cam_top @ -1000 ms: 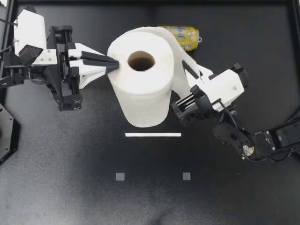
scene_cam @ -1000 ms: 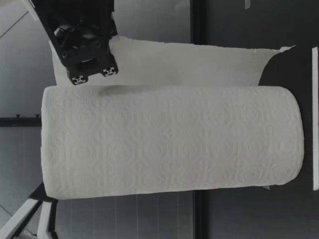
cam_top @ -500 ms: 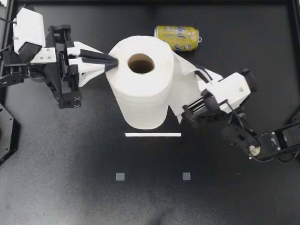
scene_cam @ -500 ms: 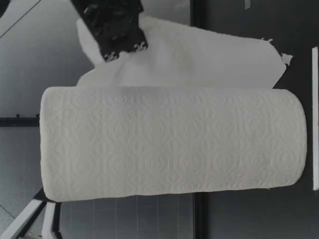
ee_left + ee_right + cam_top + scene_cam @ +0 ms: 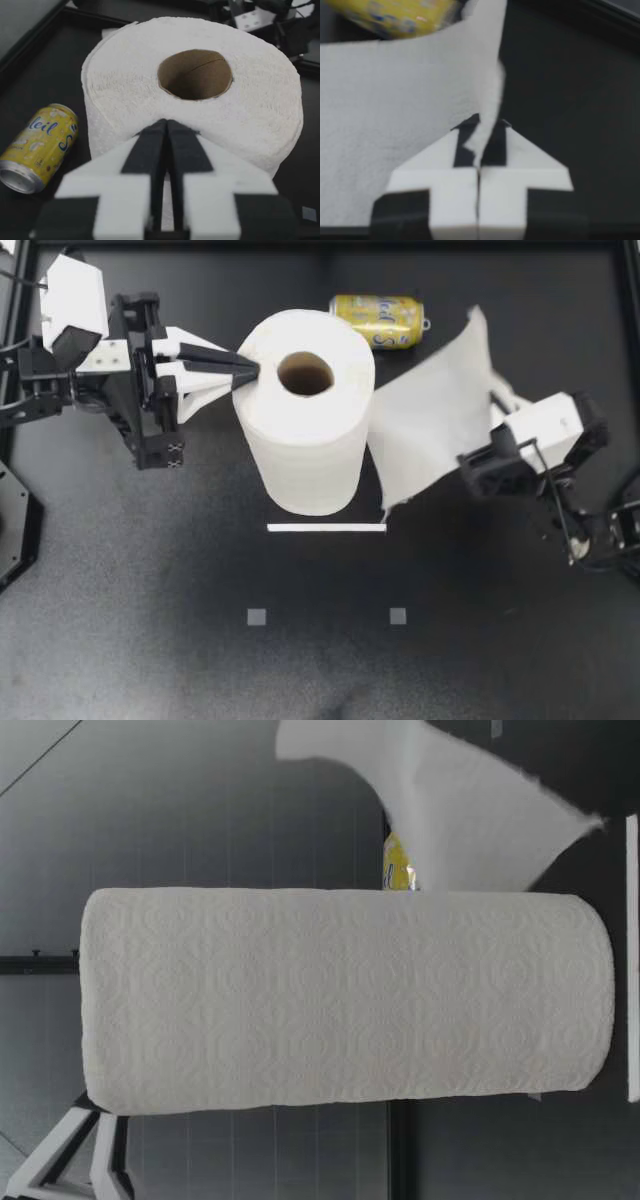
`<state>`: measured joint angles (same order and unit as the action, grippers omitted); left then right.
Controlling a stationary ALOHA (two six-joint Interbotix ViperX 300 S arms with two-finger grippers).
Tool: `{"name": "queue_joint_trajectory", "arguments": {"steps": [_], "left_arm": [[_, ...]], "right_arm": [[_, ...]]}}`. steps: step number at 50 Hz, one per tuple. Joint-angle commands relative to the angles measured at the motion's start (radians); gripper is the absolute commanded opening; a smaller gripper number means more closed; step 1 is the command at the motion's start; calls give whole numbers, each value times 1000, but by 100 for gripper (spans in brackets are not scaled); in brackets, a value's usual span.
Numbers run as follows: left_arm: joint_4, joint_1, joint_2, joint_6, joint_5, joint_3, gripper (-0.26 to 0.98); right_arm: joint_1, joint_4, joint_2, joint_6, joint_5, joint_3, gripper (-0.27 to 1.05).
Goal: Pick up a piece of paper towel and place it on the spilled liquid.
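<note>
Left pincer (image 5: 250,368) closed, pinning upright white paper towel roll (image 5: 305,435), likely for tearing; right pincer (image 5: 492,405) clamps loose white sheet (image 5: 430,435).

Right gripper (image 5: 500,408) pulls away from beside the roll (image 5: 305,440) to the right side of the frame, fingers clamped on the sheet (image 5: 430,425). The sheet goes from draped against the roll to stretched out, spanning centre to upper right; can't tell if it's still joined to the roll. The can (image 5: 380,318) at top centre is now fully uncovered. Low view: the right arm drops out of sight, and the can now peeks out behind the roll.
</note>
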<state>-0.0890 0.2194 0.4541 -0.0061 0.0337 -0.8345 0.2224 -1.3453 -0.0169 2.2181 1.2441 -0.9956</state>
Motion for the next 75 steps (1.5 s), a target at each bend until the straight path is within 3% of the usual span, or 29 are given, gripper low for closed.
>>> {"name": "queue_joint_trajectory", "arguments": {"steps": [1,13,25,43,53,62,75], "left_arm": [[-2,11,-37,3,-12,-8,11],[-3,11,-32,3,-12,-8,11],[-5,11,-23,2,-11,-12,11],[-8,11,-6,0,-11,-18,11],[-8,11,-5,3,-11,-12,11],[-8,11,-2,5,-9,-11,11],[-8,11,20,8,-9,-12,11]], "right_arm": [[-43,-8,-26,14,-9,-29,-14],[-135,-48,-35,51,-63,-120,-14],[-284,-135,-43,51,-193,-164,-14],[-413,-181,-147,-28,-225,-221,-14],[-431,-238,-184,-61,-318,-204,-14],[-515,-360,-158,-60,-460,-181,-14],[-746,-581,-107,-64,-669,-109,-13]]}}
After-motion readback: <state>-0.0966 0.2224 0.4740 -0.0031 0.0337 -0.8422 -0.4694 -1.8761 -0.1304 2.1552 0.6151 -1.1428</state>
